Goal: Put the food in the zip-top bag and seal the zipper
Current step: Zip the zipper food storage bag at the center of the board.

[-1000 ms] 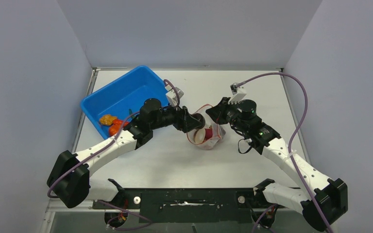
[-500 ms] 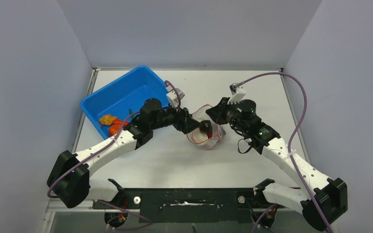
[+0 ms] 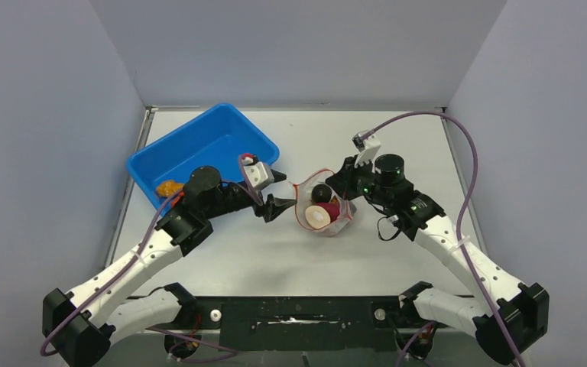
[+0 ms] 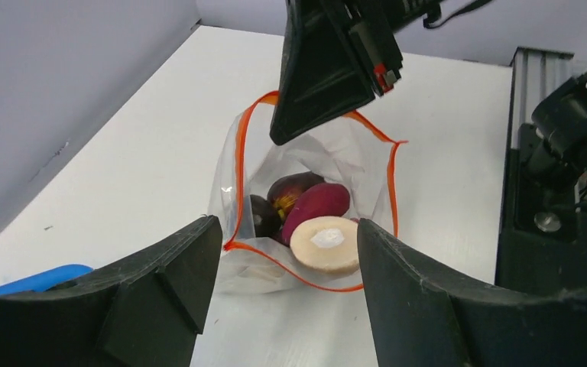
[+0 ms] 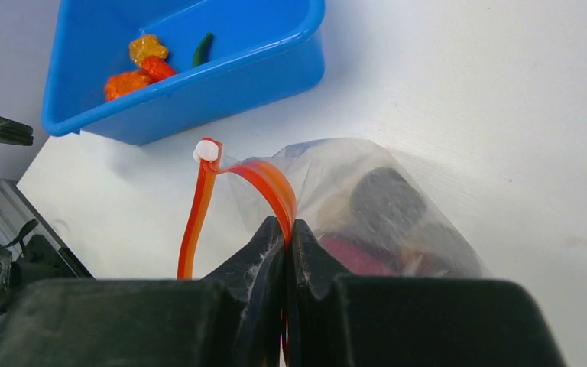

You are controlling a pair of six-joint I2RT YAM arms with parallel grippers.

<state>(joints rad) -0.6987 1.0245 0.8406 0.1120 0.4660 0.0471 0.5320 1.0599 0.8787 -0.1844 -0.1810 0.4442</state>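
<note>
The clear zip-top bag [image 3: 329,218] [image 4: 351,157] stands on the table with its mouth held open. Its red zipper [image 4: 238,176] [image 5: 269,183] rings the opening. Inside lie pieces of food: a purple one [image 4: 317,205], a dark one [image 4: 262,215] and a cream-white round one [image 4: 325,245]. My right gripper [image 3: 335,183] [image 5: 285,229] is shut on the zipper rim at the bag's far side, lifting it. To the left of the mouth, apart from the bag, my left gripper [image 3: 281,193] [image 4: 288,233] is open and empty.
The blue bin [image 3: 191,145] [image 5: 260,65] sits at the back left and holds orange pieces [image 3: 170,187] [image 5: 141,50] and a green one [image 5: 202,47]. The left arm stretches past the bin's near corner.
My left gripper has pulled back leftward out of the bag's mouth, with nothing in it. A dark piece now lies in the bag. The right gripper keeps its hold on the rim.
</note>
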